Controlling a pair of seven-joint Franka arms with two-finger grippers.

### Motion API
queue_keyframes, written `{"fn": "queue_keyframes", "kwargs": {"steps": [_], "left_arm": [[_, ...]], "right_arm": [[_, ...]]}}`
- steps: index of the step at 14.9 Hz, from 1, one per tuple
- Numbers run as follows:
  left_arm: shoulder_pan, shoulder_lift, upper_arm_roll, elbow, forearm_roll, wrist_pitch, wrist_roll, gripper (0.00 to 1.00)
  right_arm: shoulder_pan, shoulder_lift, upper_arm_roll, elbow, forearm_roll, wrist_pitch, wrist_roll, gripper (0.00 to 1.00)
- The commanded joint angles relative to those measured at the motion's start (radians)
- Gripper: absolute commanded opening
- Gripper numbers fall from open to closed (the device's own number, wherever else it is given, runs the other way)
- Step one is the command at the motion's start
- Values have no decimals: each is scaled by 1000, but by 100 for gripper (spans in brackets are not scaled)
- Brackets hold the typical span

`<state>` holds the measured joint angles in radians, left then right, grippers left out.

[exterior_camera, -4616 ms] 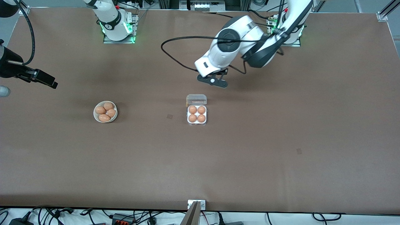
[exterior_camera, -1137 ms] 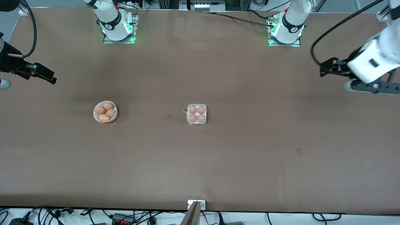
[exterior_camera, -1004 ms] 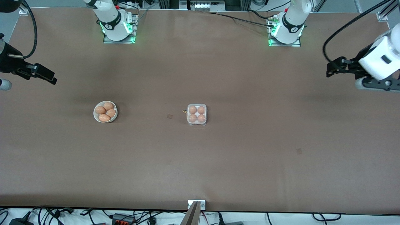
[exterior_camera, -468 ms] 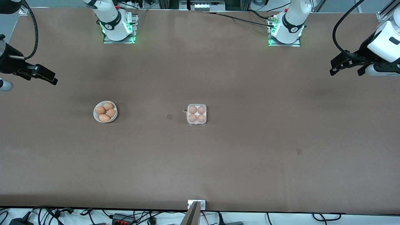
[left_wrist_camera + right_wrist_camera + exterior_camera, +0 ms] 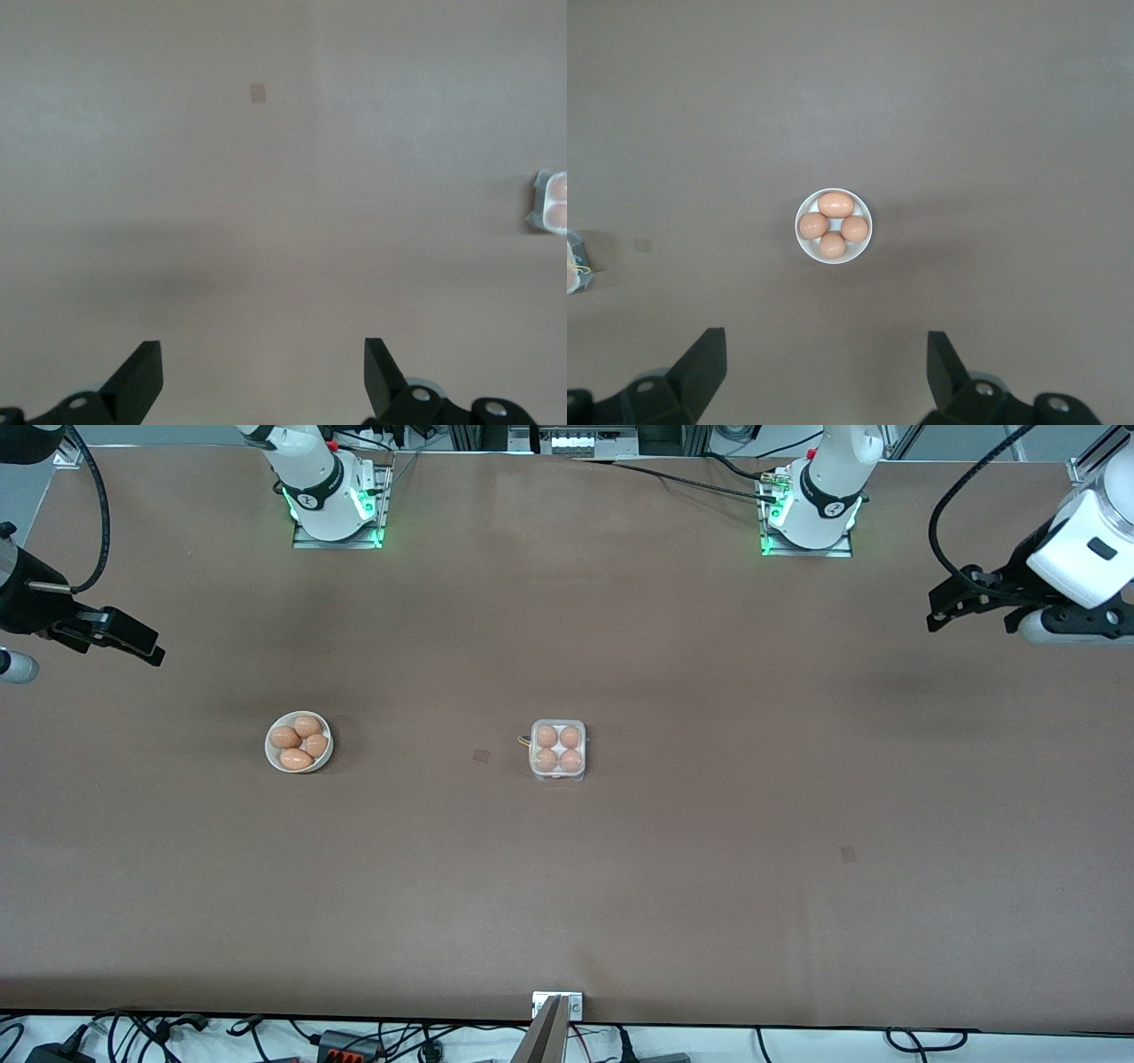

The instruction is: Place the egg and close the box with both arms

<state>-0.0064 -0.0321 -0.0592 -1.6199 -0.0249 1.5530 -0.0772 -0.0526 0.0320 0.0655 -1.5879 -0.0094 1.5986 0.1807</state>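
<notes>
Clear-lidded square box shut over four eggs, left gripper and right gripper jaws wide, empty.

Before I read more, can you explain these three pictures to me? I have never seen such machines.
Two robot arms stand at a brown table. One picture looks down from a high camera across the table; the other two come from cameras on the arms' wrists. In the middle lies the box, lid closed over four eggs. Toward the right arm's end stands a white bowl with four eggs more. The left tool hangs open over its end of the table, the right tool open over its own end. Neither holds anything.
</notes>
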Motion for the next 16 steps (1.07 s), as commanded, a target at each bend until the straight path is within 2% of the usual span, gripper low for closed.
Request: {"fn": "queue_keyframes", "kwargs": {"steps": [1, 16], "left_arm": [[-3, 60, 1, 86, -12, -34, -12, 100], [-7, 55, 2, 87, -9, -65, -7, 100]], "right_arm": [[-4, 2, 5, 14, 5, 0, -7, 100], [-3, 0, 7, 19, 3, -2, -12, 100]]}}
